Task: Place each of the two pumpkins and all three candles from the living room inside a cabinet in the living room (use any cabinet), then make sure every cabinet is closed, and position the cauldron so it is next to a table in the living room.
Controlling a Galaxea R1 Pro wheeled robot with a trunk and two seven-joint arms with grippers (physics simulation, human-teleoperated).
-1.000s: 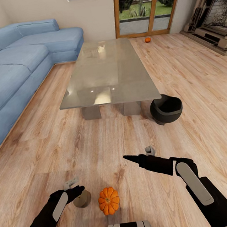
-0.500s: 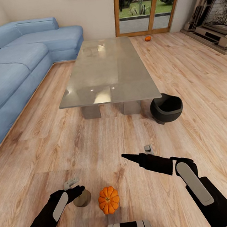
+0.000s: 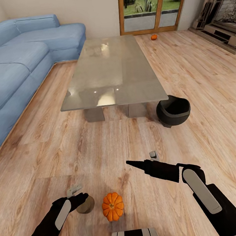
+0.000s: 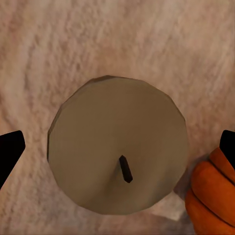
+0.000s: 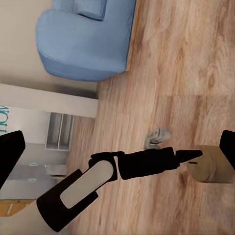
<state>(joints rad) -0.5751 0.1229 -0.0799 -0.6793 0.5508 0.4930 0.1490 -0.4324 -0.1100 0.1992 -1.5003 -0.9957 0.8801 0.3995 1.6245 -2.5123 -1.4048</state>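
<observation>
The table [image 3: 108, 74] is topped with grey glass, glossy and reflective, and the floor [image 3: 204, 95] is laid in pale grained wood. The sofa [image 3: 11, 68] is covered in soft blue cloth. The cauldron [image 3: 173, 110] is finished matt black, and the candle [image 4: 117, 152] is seen as smooth, dull tan wax.

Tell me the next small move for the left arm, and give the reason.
Probably lower the left pincer straight down and close it on the candle. The left wrist view shows the candle's top centred between the open fingertips, one on each side, and the nearer pumpkin sits close beside it, so a sideways approach risks bumping it.
</observation>
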